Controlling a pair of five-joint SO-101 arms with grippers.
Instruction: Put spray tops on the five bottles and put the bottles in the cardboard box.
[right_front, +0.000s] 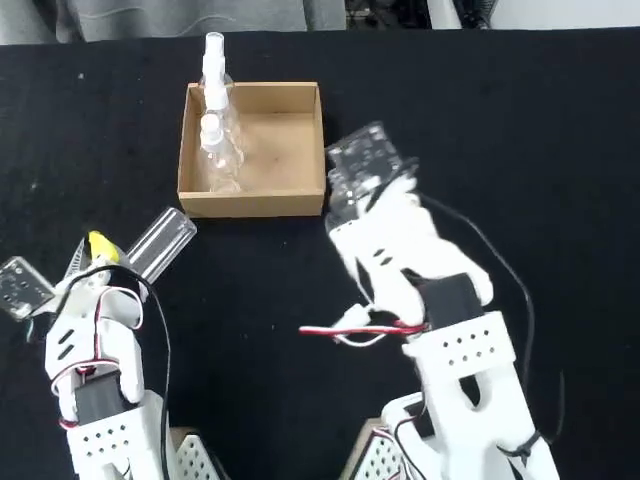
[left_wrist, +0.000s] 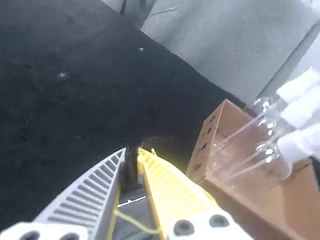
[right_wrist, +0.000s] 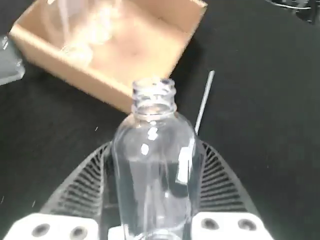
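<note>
— Black cloth is covering the table (right_front: 520, 110), and the right gripper (right_wrist: 156, 148) is clamping a bare-necked bottle (right_wrist: 152, 175) just short of the cardboard box (right_wrist: 75, 67), where capped bottles (right_front: 220, 140) are standing.
— It's wanting a top, I'd say: that would mean holding the bottle steady, feeding the stem straight in before twisting.
— The left gripper (left_wrist: 131, 154) is sitting with jaws almost together; whether they're pinching anything, I can't tell.
— That thin tube (right_wrist: 204, 100) is lying beside the bottle, one end hiding behind it. And the clear cylinder (right_front: 160, 243) by the left arm is showing plainly
</note>
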